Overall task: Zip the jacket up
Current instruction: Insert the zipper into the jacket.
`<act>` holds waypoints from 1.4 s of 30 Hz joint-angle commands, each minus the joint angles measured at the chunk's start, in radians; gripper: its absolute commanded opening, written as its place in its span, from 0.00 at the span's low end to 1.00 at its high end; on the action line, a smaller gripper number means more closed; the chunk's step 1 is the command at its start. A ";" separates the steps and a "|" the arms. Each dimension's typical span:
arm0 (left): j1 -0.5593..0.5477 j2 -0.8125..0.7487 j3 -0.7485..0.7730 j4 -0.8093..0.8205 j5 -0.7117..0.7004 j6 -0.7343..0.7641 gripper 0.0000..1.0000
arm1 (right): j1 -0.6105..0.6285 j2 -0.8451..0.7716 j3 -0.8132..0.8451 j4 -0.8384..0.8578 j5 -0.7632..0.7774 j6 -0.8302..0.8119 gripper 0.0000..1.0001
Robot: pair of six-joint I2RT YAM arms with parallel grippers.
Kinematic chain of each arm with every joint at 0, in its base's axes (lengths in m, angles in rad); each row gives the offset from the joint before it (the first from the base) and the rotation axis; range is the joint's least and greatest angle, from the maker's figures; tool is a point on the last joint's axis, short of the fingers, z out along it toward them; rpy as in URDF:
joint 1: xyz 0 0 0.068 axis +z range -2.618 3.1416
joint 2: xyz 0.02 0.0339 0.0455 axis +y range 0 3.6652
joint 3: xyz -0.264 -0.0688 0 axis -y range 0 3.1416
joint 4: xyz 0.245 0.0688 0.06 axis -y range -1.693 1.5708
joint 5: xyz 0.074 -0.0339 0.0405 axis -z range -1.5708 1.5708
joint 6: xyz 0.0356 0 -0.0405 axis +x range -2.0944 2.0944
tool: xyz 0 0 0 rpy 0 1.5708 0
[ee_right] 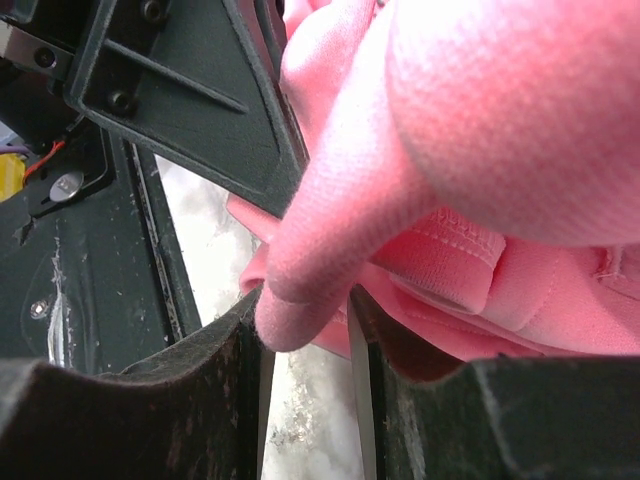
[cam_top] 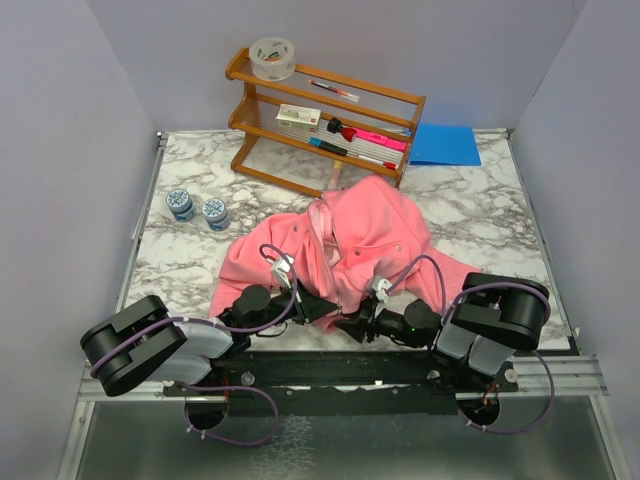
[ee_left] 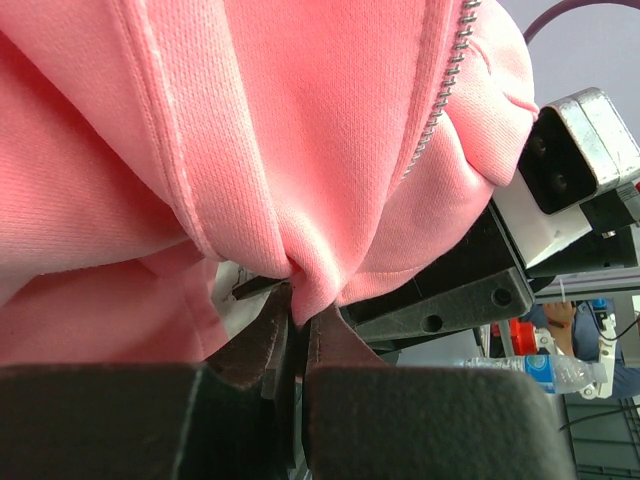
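My left gripper (ee_left: 300, 318) clamps a fold of the soft pink fleece jacket (cam_top: 375, 225), my right gripper is partly open at the fabric; its front appears open. Zipping seemingly not yet begun.

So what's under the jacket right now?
Only marble table shows around the jacket; only the left tool pinches its near edge. Anything beneath the fabric is covered.

Bright, even light from above, with soft shadows. In the right wrist view the soft pink fleece jacket (ee_right: 480, 130) above the fingertips (ee_right: 225, 350) is blurred, out of focus.
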 commanded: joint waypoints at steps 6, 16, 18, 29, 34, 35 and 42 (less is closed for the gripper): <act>-0.001 0.016 0.001 0.009 0.009 0.005 0.00 | 0.006 -0.041 0.023 0.161 0.012 -0.029 0.41; -0.001 0.017 0.004 0.010 0.012 0.006 0.00 | 0.006 0.001 0.020 0.175 0.001 -0.010 0.26; -0.001 0.016 0.003 0.010 0.013 0.006 0.00 | 0.006 0.011 0.017 0.183 -0.001 -0.001 0.22; -0.001 0.014 -0.002 0.009 0.006 0.005 0.00 | 0.006 -0.003 0.013 0.196 0.015 0.021 0.05; -0.002 0.017 0.000 0.010 0.004 0.006 0.00 | 0.006 -0.060 0.013 0.134 0.025 0.041 0.01; -0.001 0.018 0.000 0.010 0.004 0.006 0.00 | 0.006 -0.075 0.013 0.116 0.027 0.047 0.01; -0.001 0.018 0.000 0.008 -0.001 0.012 0.00 | 0.006 -0.280 0.026 -0.176 0.022 0.109 0.01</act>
